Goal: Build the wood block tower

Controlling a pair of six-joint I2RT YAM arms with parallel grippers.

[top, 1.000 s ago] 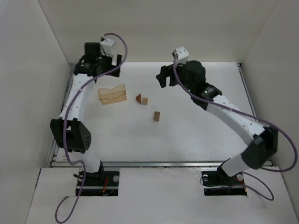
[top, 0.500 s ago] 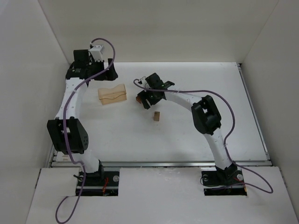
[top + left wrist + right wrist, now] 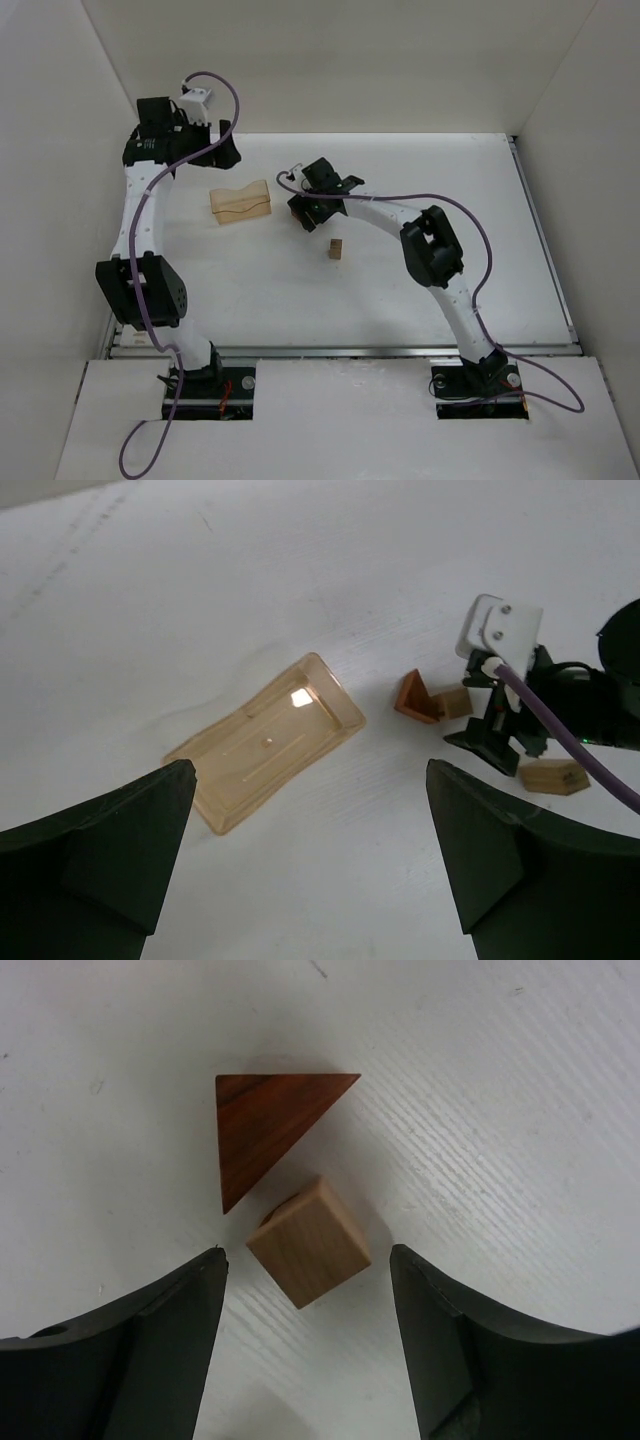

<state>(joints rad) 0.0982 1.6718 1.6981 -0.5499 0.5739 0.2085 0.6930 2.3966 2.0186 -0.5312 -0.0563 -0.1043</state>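
Clearly, the coming move turns on the tan cube. In the right wrist view it lies low in the centre of the frame, on the white surface, right between the two fingers of the right jaws. These jaws stand partly open, with a bare gap on each side of the cube, so they hold nothing yet. The cube is turned diagonally, so its corners and not its flat faces point toward the fingers. I judge that a squeeze may twist it before it sits firm.

Just above it in the frame lies the reddish-brown triangular block, flat on its side. Its slanted edge faces the cube and touches it or nearly so; I cannot tell which. It is beyond the fingertips, so it should stay out of the grip.

From the top view, the right arm reaches to the upper centre and its head covers both of these pieces. That view shows instead a tan cuboid near the head, lower right of it, and a wavy pale wood block to the left. The left arm is at the upper left, farther from the cube.

Only the left wrist view shows all four pieces together. The left jaws frame it at the bottom corners, wide open and empty.
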